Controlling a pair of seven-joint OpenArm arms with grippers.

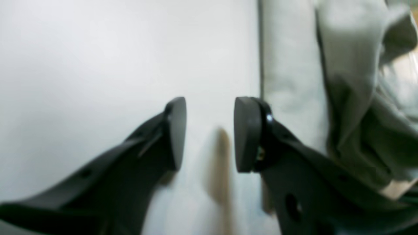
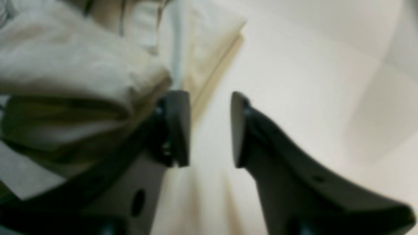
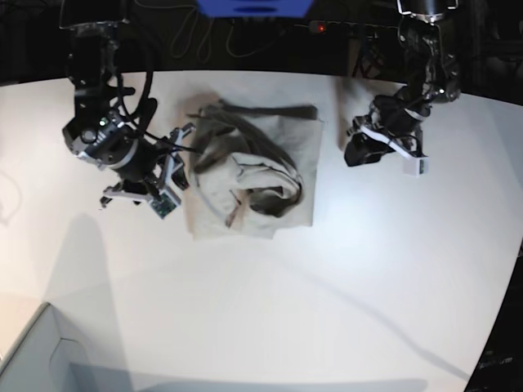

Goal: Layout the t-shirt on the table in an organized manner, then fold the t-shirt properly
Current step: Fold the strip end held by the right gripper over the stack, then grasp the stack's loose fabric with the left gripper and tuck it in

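In the middle of the table point(image 3: 327, 278) the shirt point(image 3: 253, 175) lies half folded and bunched on top. Both grippers, left point(image 1: 210, 133) and right point(image 2: 210, 129), stand apart and hold nothing, one at each side of it. You should take flat edges, not the rumpled heap. The box point(image 3: 33, 359) is well apart.

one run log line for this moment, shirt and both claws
t-shirt: bunched on table | left claw: open, empty, beside shirt | right claw: open, empty, beside shirt

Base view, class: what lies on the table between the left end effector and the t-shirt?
Only a bare strip of white table lies between the left end effector and the t-shirt.
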